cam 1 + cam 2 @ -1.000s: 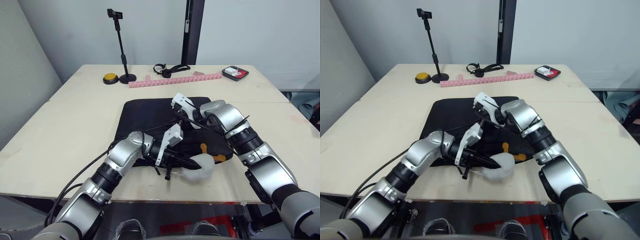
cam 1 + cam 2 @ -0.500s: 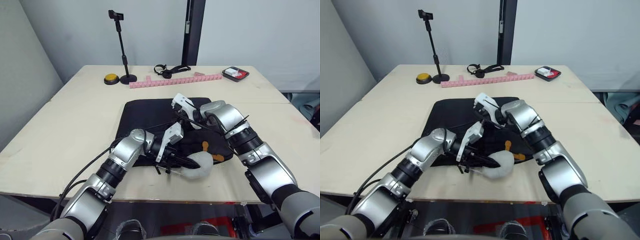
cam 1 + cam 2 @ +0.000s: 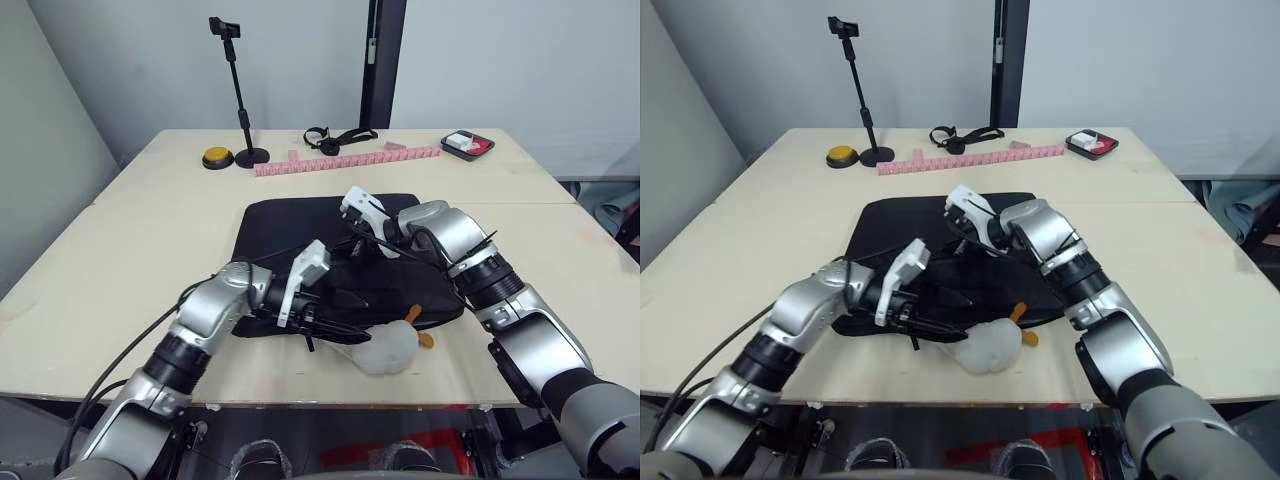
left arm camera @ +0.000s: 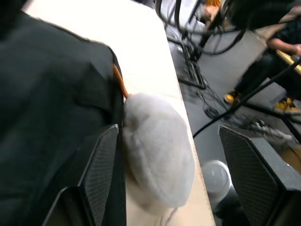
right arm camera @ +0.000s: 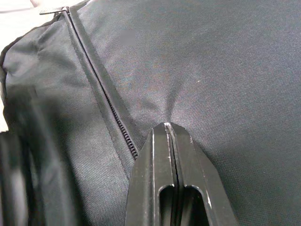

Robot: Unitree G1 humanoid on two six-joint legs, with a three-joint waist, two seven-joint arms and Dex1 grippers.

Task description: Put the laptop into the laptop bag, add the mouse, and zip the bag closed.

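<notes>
While it lies flat on the table (image 3: 130,250), the laptop bag (image 3: 300,225) shows as one large black fabric case, its zipper (image 5: 106,101) running as a thin toothed line across the cloth. One lumpy white soft toy (image 3: 385,347) with orange bits sits just beside the bag's near edge, toward the table's front.

Reaching in over the bag's near edge, the left arm is bent at the elbow, and the left gripper (image 3: 325,325) hovers low by the toy with its two fingers (image 4: 101,165) spread wide apart, holding nothing. Crossing the bag from its far right corner, the right arm folds sharply inward; the right gripper (image 5: 171,155) rests on the fabric close to the zipper, its fingers pressed tight together with nothing seen between them.

Beyond the bag stand one black stand (image 3: 238,90), one yellow button (image 3: 217,157) and one pink ruler (image 3: 345,160).
</notes>
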